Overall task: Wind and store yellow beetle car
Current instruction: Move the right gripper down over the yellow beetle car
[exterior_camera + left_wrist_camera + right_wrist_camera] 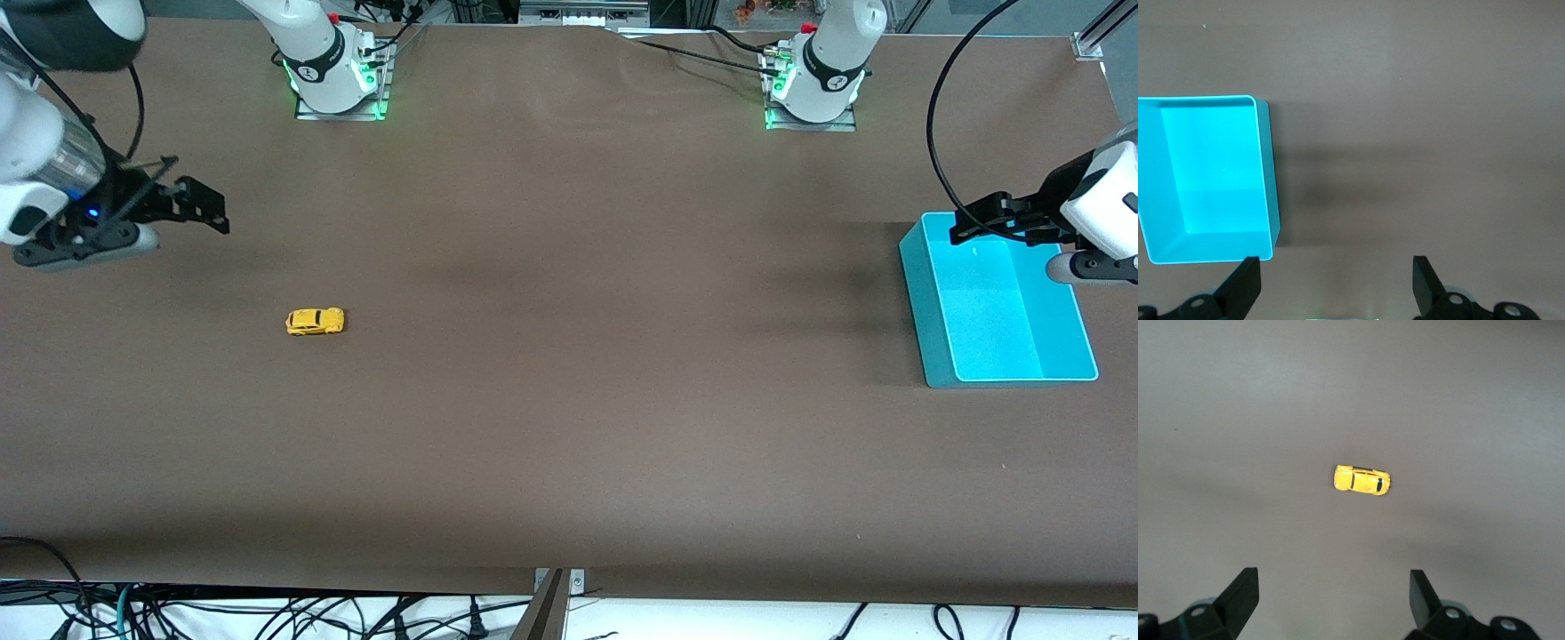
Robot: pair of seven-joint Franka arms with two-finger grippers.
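The yellow beetle car (315,321) stands on its wheels on the brown table, toward the right arm's end. In the right wrist view the car (1362,480) lies well apart from the fingers. My right gripper (197,197) hangs open and empty above the table near that end, with the car nearer to the front camera than the spot below it. In its own view the right gripper (1333,579) has only bare table between its jaws. My left gripper (965,224) hovers open and empty over the edge of the cyan bin (920,302). The left gripper (1336,267) has nothing in it.
The cyan bin (1268,173) is empty and sits toward the left arm's end. Both arm bases (336,76) (813,84) stand along the table's edge farthest from the front camera. Cables hang below the edge nearest that camera.
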